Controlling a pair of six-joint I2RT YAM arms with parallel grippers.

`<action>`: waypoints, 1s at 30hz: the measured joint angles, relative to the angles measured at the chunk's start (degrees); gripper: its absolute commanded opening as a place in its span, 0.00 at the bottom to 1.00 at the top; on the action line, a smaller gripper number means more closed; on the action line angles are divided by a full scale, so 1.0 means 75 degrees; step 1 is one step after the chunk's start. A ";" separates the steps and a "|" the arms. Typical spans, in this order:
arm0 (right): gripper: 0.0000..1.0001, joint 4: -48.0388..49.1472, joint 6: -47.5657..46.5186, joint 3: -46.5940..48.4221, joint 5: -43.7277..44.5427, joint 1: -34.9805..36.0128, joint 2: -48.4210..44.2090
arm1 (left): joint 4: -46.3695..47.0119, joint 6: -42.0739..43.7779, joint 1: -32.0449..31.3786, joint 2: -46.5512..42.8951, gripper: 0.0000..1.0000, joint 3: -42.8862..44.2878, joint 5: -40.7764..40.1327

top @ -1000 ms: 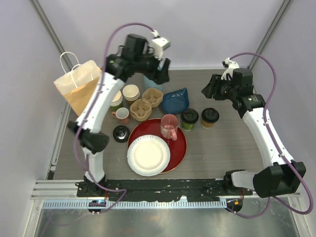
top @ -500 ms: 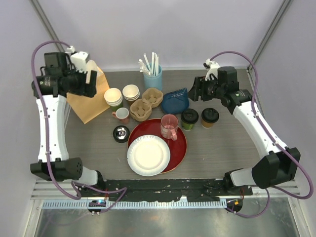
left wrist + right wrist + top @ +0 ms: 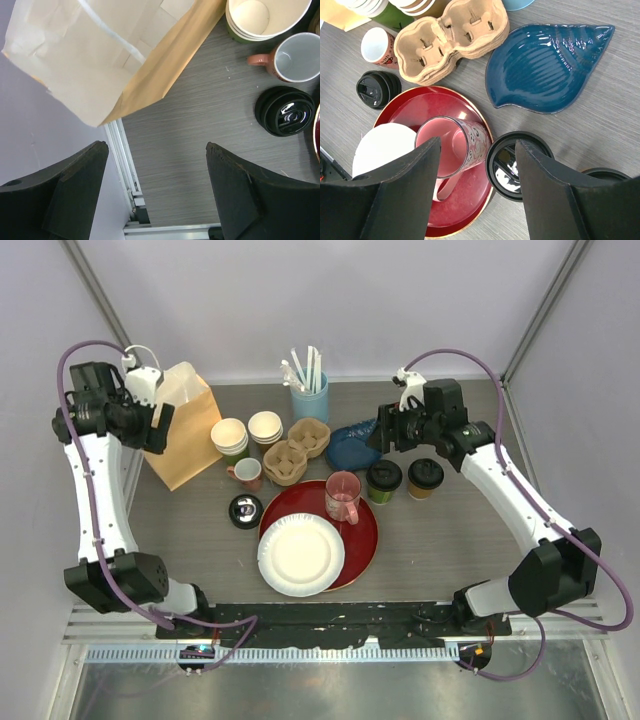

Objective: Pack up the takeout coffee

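Note:
Two lidded takeout coffees stand right of centre: a green-sided cup [image 3: 384, 481] and a kraft-brown cup [image 3: 425, 478]. In the right wrist view the green cup's black lid [image 3: 517, 165] lies just under the right finger, and the brown cup's lid [image 3: 607, 175] peeks in at the lower right. My right gripper [image 3: 383, 432] [image 3: 477, 142] is open and empty, hovering above the green cup and the blue dish. My left gripper [image 3: 160, 427] [image 3: 156, 146] is open and empty at the far left, beside the brown paper bag [image 3: 185, 425] [image 3: 100, 60]. A cardboard cup carrier [image 3: 297, 448] [image 3: 452, 37] sits mid-table.
A red plate [image 3: 365, 535] holds a white paper plate [image 3: 300, 555] and a pink mug [image 3: 342, 496]. A blue shell dish [image 3: 352, 445], a blue utensil holder [image 3: 310, 398], stacked lidless cups [image 3: 230, 435], a small mug [image 3: 247, 473] and a loose black lid [image 3: 245, 510] crowd the centre.
My left arm swung from the back centre out to the far left by the paper bag. My right gripper moved left, to above the green cup.

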 measured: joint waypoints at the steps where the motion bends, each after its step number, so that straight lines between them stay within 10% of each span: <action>1: 0.67 0.0006 -0.0003 -0.0020 0.0000 0.0017 0.0000 | 0.0082 0.0108 0.0000 0.0090 0.84 0.0003 0.0032; 21: 0.67 -0.0251 -0.0504 -0.0303 0.0114 0.0254 -0.0251 | -0.0163 0.1279 0.0000 0.1920 0.72 0.1853 0.0997; 30: 0.62 -0.0574 -0.2206 -0.1081 0.0892 0.1157 -0.0752 | -0.0842 0.1804 0.0000 0.2541 0.37 0.1853 0.1204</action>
